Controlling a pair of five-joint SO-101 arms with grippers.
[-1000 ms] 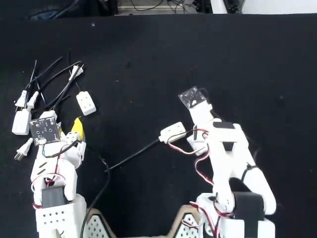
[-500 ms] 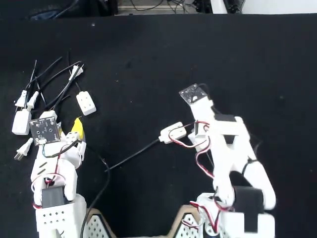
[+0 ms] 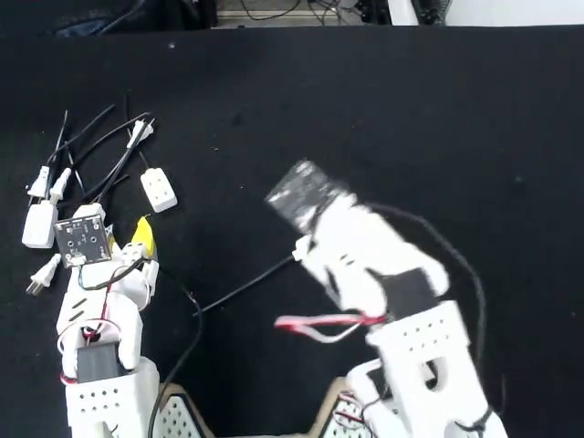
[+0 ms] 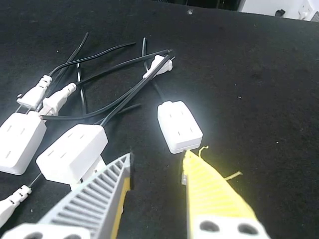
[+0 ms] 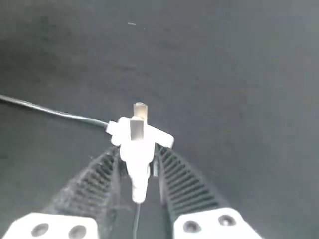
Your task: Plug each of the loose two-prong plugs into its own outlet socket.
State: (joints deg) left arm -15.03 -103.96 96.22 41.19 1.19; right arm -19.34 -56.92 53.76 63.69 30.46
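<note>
Black cloth [image 3: 456, 109] covers the table. In the high view the right arm [image 3: 383, 274] leans from five o'clock toward the centre. Its links are too smeared to tell apart, and it hides the far end of a black cable [image 3: 239, 290] that runs in from seven o'clock. The wrist camera is plainer: the right gripper [image 5: 138, 151] is clamped tight on a white two-prong plug [image 5: 135, 130], with both fingers pressed to its body and the prongs pointing away from the wrist. The cord at the plug's tail is cut off at the frame edge.

The left arm [image 3: 100, 310] sits folded low at seven o'clock, aimed toward eleven. A dark circuit board [image 3: 82, 237] on its wrist carries marks too small to read. The left gripper [image 4: 157, 158] is partly open, with nothing between its grey and yellow fingers, just short of the nearest socket block [image 4: 179, 126].

A second socket block [image 4: 72, 152] lies beside the grey finger, partly behind it. A third socket block [image 3: 39, 224] lies at nine o'clock. Loose plugs [image 3: 59, 185] and black cords tangle around ten o'clock. One lone plug [image 3: 41, 274] lies at eight o'clock.
</note>
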